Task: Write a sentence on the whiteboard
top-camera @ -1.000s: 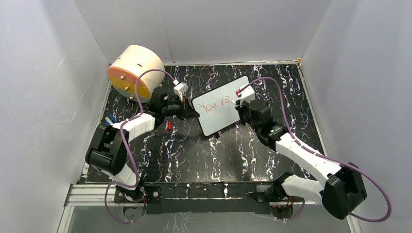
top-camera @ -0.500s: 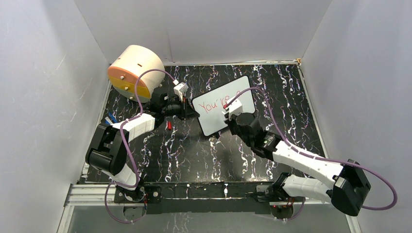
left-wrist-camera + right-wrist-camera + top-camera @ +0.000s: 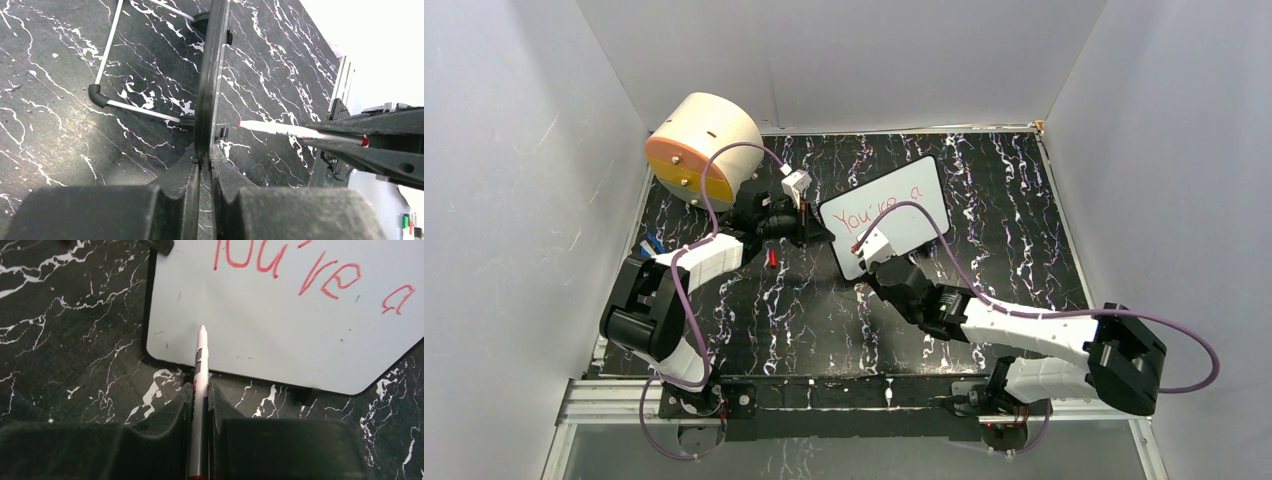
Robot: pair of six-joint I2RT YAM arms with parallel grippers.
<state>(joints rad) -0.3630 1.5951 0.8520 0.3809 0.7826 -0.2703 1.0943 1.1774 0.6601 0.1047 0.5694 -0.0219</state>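
The whiteboard (image 3: pixel 894 215) stands tilted on the dark marble table, with the red sentence "You're a" (image 3: pixel 879 207) along its top. My left gripper (image 3: pixel 814 228) is shut on the board's left edge; in the left wrist view the board (image 3: pixel 212 75) is edge-on between the jaws of the left gripper (image 3: pixel 205 167). My right gripper (image 3: pixel 869 262) is shut on a white red-tipped marker (image 3: pixel 200 365). The marker's tip is at the board's (image 3: pixel 280 315) lower left area, below the lettering (image 3: pixel 300 270). The marker (image 3: pixel 295 131) also shows in the left wrist view.
A beige drum with an orange face (image 3: pixel 699 145) lies at the back left. A small red cap (image 3: pixel 771 258) and a blue item (image 3: pixel 654 243) lie near the left arm. A wire stand (image 3: pixel 107 97) props up the board's back. White walls enclose the table.
My right arm has swung from the board's upper right down to its lower left with the marker. A red "a" now shows after "You're". The left arm has not moved.
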